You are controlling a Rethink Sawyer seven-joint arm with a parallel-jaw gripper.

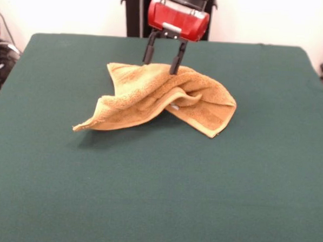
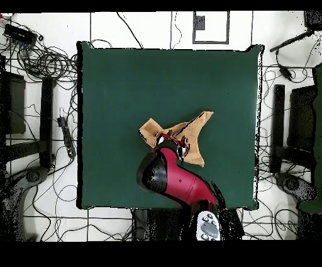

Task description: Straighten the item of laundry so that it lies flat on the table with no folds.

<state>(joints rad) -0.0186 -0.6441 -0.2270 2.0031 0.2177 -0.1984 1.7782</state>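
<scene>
Claw (image 1: pixel 163 62) fingers are standing apart over the rumpled towel (image 1: pixel 162 99) at upper centre; flattening is hardly begun.

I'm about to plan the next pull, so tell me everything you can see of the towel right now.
The towel is golden-orange terry cloth with hemmed edges, crumpled rather than flat. Its far edge is raised at the gripper, whose two dark fingers stand apart at that edge; whether they pinch cloth is unclear. Folds run down the middle, one corner points out toward the front view's left, and a doubled flap lies on the right. The lower parts rest on the green table, nearer its far side, about mid-width.
</scene>
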